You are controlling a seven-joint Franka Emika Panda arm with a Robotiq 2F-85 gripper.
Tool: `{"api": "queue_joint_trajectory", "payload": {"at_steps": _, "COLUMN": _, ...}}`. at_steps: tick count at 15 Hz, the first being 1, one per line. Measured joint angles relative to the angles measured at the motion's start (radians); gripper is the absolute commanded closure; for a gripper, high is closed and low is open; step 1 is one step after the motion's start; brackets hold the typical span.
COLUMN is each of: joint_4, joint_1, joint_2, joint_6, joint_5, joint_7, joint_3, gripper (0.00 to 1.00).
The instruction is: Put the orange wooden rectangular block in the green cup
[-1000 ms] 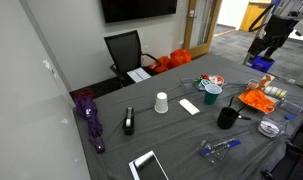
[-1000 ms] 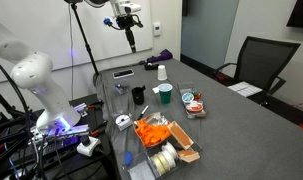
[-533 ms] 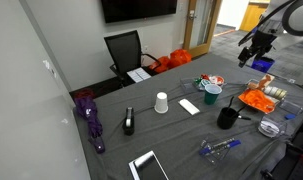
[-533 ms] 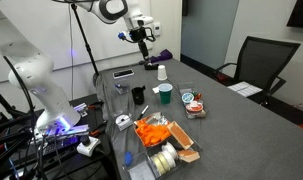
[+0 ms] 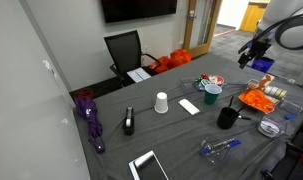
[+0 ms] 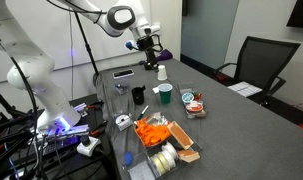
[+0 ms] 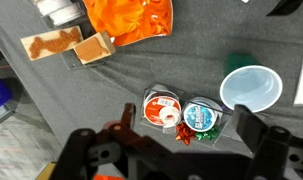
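Wrist view, looking straight down on the grey table (image 7: 51, 100): the claw (image 7: 169, 142) hangs released, its two dark jaws spread wide along the bottom edge of the frame with nothing between them. The orange block (image 7: 49, 45) (judged to be the long, speckled tan-orange piece, since no brighter wooden one shows) lies in the upper left of the frame, well up and to the left of the claw. Its long axis runs nearly across the picture, with the right end tipped slightly upward. A paler square block (image 7: 92, 48) sits against that right end, and a crumpled orange bag (image 7: 131, 20) crowds in just beside it at top centre. A clean grip therefore looks likeliest across the long block's narrow width, toward its free left end. The green cup (image 7: 253, 88) stands open-mouthed at the right of the frame, well apart from the block. Two rolls of tape (image 7: 163, 108) lie in the middle of the frame, just above the claw and between block and cup. In both exterior views the claw is raised above the table, and in an exterior view the black mug (image 5: 227, 117) and the upturned white paper cup (image 5: 161, 102) stand off to the side, seemingly out of the way.
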Motion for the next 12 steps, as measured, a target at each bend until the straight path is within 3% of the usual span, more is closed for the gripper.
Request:
{"api": "queue_joint_trajectory", "payload": {"at_steps": 6, "joint_4": 0.002, "joint_1": -0.024, "joint_2": 0.063, "joint_6": 0.075, "joint_5": -0.204, "joint_7": 0.093, "joint_3": -0.036, "gripper": 0.0}}
{"api": "queue_joint_trajectory", "payload": {"at_steps": 12, "joint_4": 0.008, "joint_1": -0.026, "joint_2": 0.074, "joint_6": 0.084, "joint_5": -0.215, "joint_7": 0.098, "joint_3": -0.039, "gripper": 0.0}}
